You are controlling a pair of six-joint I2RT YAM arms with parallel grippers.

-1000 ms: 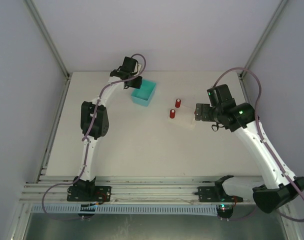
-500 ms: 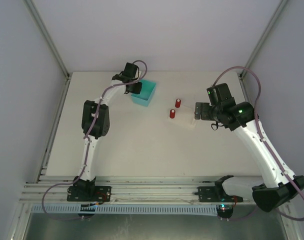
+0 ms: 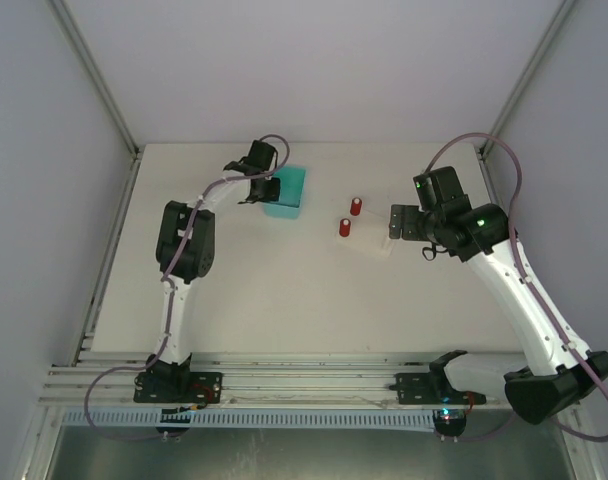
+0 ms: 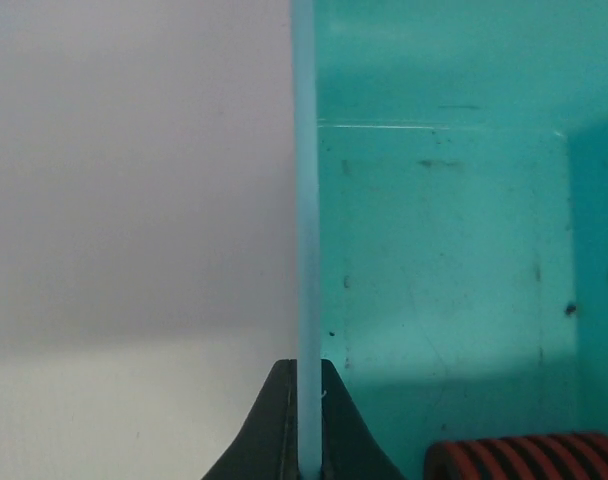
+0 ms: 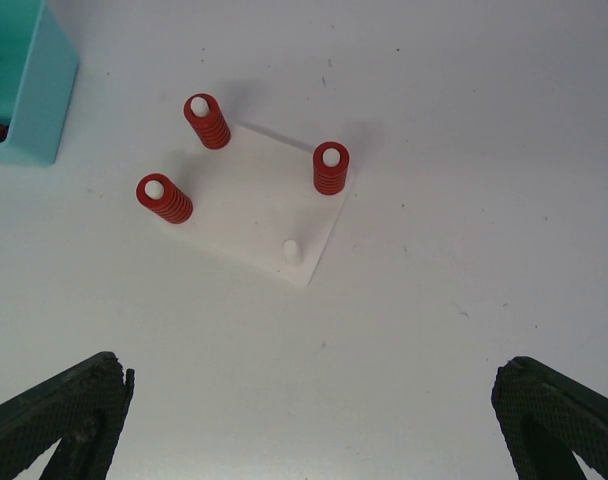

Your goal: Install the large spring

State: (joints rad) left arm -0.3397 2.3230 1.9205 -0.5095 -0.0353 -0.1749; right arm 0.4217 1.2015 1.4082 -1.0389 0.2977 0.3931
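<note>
Left gripper (image 4: 308, 425) is clamped on the wall of the teal bin (image 4: 444, 270); a red spring (image 4: 524, 458) lies inside. Right gripper (image 5: 314, 420), spread wide, hangs over the plate (image 5: 254, 215) on the worktop (image 5: 464, 150), which carries three fitted springs (image 5: 165, 199) and one bare peg (image 5: 293, 251)

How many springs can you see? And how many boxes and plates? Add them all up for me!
White plate: 1
Teal box: 1
Red springs: 4 in view, 3 on the plate and 1 in the box
Total: 6
</note>
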